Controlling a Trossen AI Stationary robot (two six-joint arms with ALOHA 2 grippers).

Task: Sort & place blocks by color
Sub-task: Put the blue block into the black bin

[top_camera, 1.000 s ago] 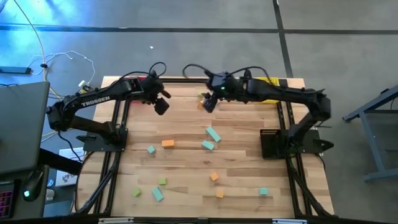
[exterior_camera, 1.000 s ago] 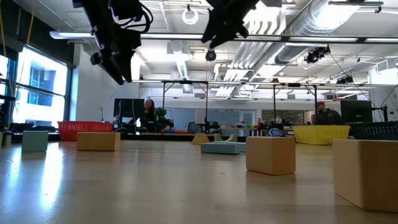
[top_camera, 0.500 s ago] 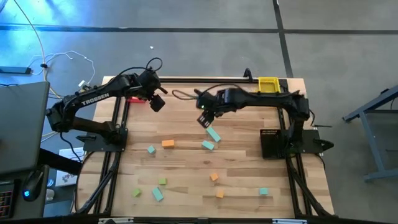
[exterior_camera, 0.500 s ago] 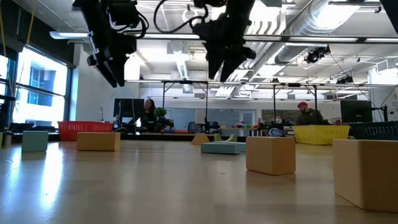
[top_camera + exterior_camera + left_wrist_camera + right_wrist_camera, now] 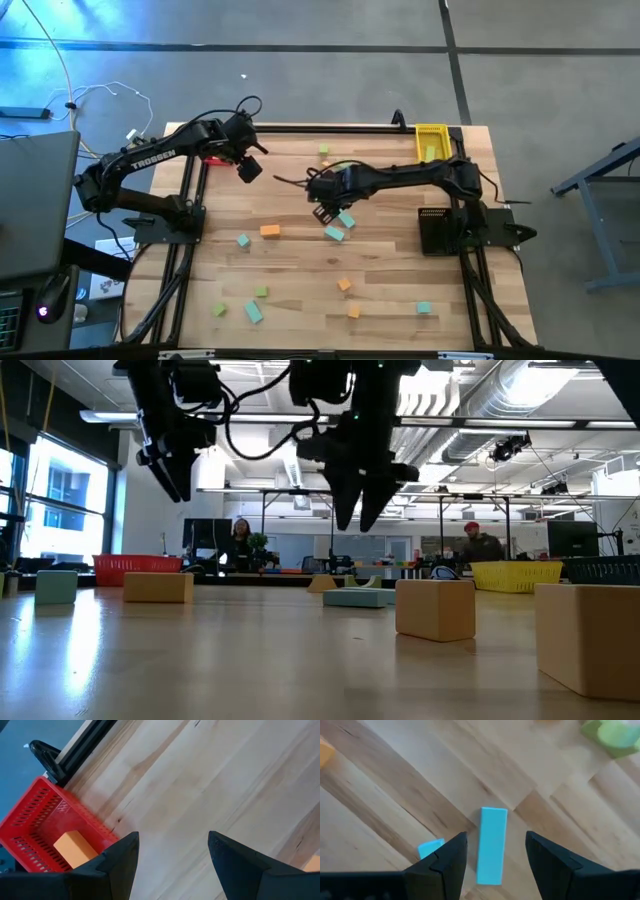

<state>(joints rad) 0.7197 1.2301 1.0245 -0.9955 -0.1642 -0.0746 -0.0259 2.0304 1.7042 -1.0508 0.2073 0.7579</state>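
Orange, light green and teal blocks lie scattered flat on the wooden table (image 5: 400, 260). My right gripper (image 5: 322, 211) hangs open, pointing down, just above a teal bar (image 5: 491, 845). The bar lies in line with the gap between the fingers, and a smaller teal block (image 5: 431, 848) lies beside it. In the low view this gripper (image 5: 355, 510) is clear of the table. My left gripper (image 5: 247, 168) hovers open at the far left, next to the red tray (image 5: 30, 830), which holds an orange block (image 5: 75, 845).
The yellow tray (image 5: 431, 140) stands at the far right edge. A green block (image 5: 324, 150) lies near the far edge. An orange block (image 5: 269, 230) and a teal block (image 5: 243, 240) lie left of centre. Several more blocks lie toward the near edge (image 5: 343, 284).
My right gripper has come down and moved from near the far edge toward the near edge and a little left, rolling its wrist. It now hangs over the teal bar and stays open. No block has moved.
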